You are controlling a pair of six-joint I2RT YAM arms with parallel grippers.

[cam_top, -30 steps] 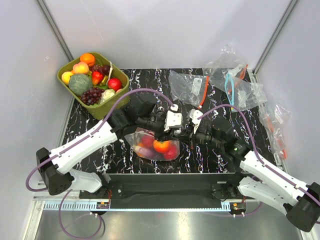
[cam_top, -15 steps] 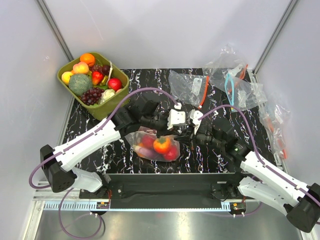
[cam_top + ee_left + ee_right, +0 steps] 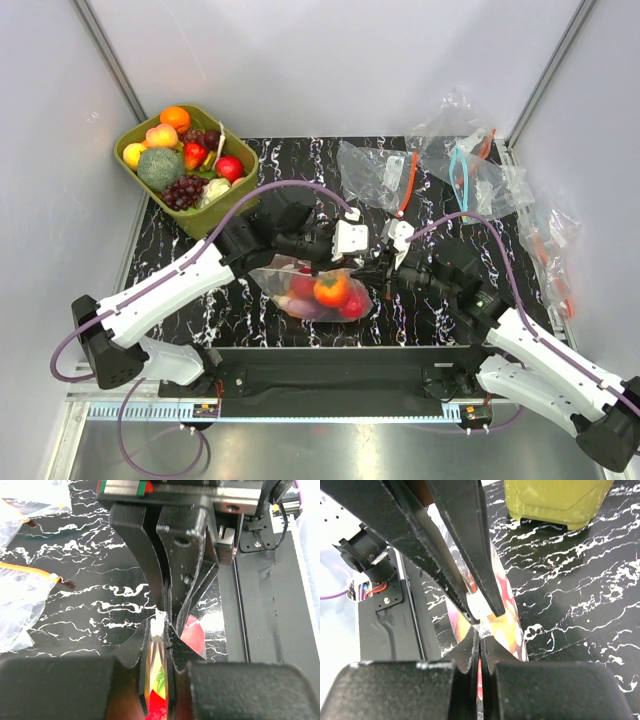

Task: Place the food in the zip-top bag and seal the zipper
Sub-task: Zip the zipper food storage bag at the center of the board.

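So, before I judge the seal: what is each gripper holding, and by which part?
The left gripper and the right gripper both pinch the clear white-dotted plastic bag by its thin zipper edge, side by side.

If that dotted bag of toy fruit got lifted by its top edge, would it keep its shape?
Probably not: the zip-top bag is thin film, so it would likely sag. The food is bunched together inside, so it would probably hang bottom-heavy and swing.

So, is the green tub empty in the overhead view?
No, the green tub holds an orange, broccoli, grapes and other pieces.
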